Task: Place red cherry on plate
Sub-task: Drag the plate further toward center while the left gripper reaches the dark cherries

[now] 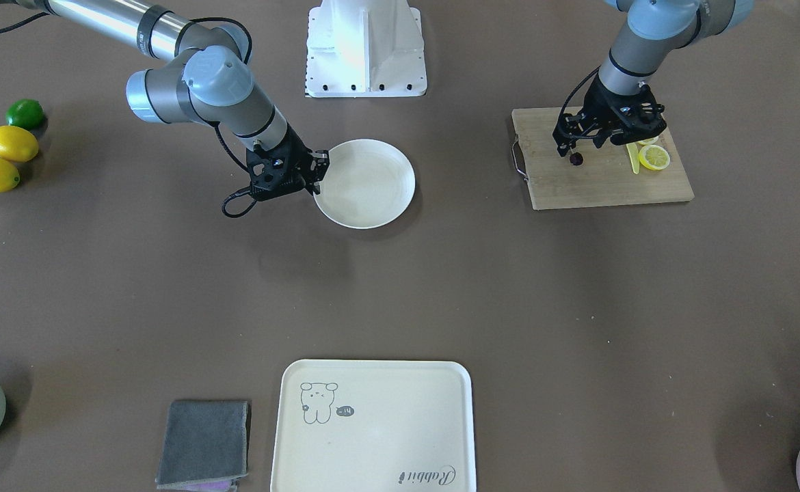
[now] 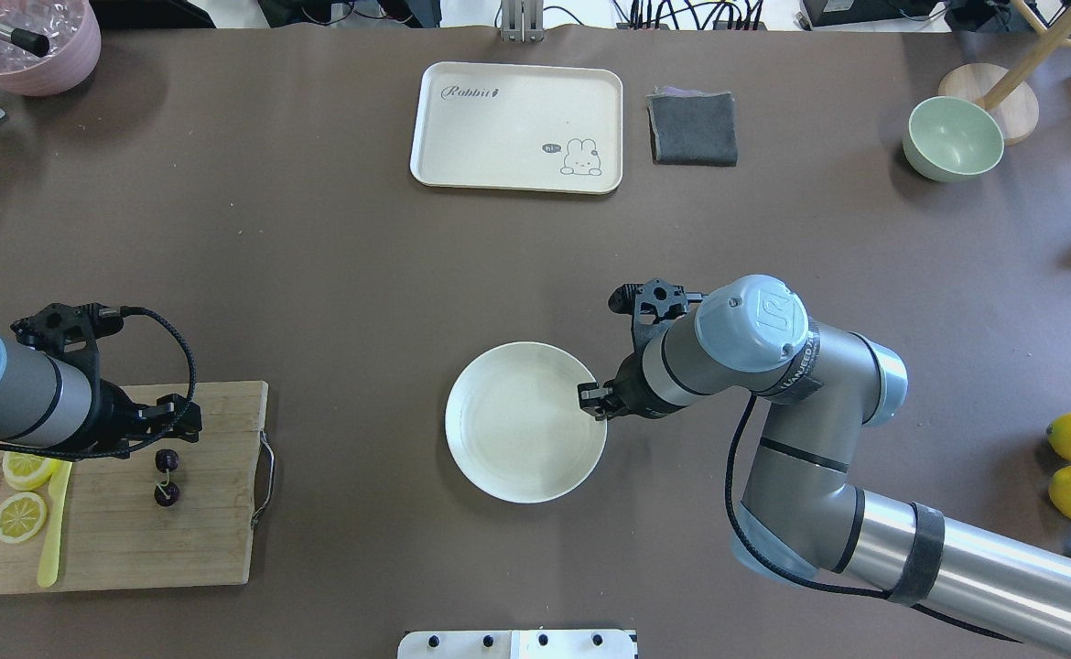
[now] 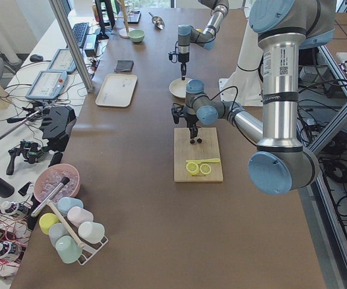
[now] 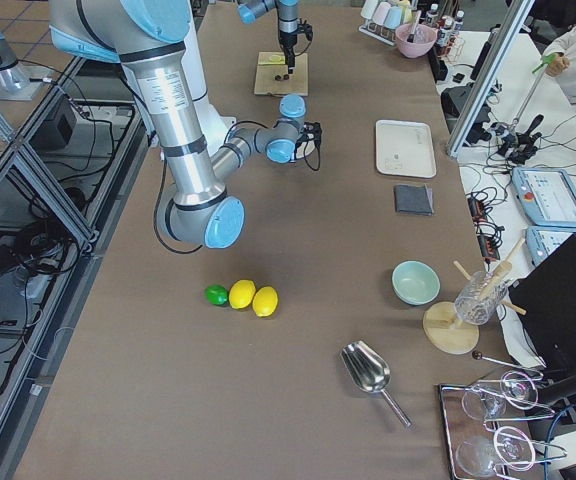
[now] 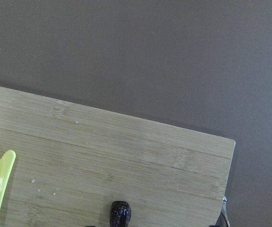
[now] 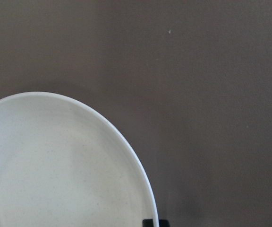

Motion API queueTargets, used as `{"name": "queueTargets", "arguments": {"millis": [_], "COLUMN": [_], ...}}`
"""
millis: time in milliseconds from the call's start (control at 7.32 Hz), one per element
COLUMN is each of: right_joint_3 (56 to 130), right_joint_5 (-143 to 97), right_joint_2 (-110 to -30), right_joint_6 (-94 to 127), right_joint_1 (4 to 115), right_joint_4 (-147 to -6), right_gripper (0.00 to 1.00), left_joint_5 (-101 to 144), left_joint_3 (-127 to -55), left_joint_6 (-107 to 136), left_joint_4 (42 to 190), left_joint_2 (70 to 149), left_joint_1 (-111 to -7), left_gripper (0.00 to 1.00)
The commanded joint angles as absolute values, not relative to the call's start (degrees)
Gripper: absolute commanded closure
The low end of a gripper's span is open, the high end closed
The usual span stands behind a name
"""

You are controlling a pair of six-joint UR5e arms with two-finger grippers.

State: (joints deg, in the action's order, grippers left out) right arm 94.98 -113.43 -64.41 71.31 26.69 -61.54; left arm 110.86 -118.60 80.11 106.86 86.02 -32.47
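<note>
- The red cherry (image 2: pixel 167 462) lies on the cutting board (image 2: pixel 133 540), well apart from the plate (image 2: pixel 526 435).
- The left gripper (image 2: pixel 178 428) hovers just above it; its jaws stand open.
- The right gripper (image 2: pixel 593 399) pinches the plate's rim.
- Beyond sits a tray (image 2: pixel 499 137).

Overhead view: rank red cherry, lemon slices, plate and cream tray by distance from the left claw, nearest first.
1. red cherry, on the board, right beside the left claw
2. lemon slices, at the board's left end
3. plate, mid-table
4. cream tray, at the far edge
</note>
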Motion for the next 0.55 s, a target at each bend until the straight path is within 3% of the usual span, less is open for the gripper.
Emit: {"name": "queueTargets", "arguments": {"millis": [0, 410], "right_joint_3": [95.0, 95.0], "right_joint_5": [-113.4, -113.3], "right_joint_2": [-64.4, -63.5], "right_joint_6": [72.2, 72.7], "right_joint_1": [26.4, 25.8], "right_joint_4": [-61.3, -61.4], "right_gripper": [1.0, 1.0], "left_joint_5": [110.7, 110.6], "left_joint_3": [-116.6, -115.4], "left_joint_6": [79.5, 78.2], "left_joint_4": [107.0, 107.1], "left_joint_2": [87.6, 87.3], "left_joint_1": [-32.3, -32.3], "left_gripper": [0.2, 0.23]}}
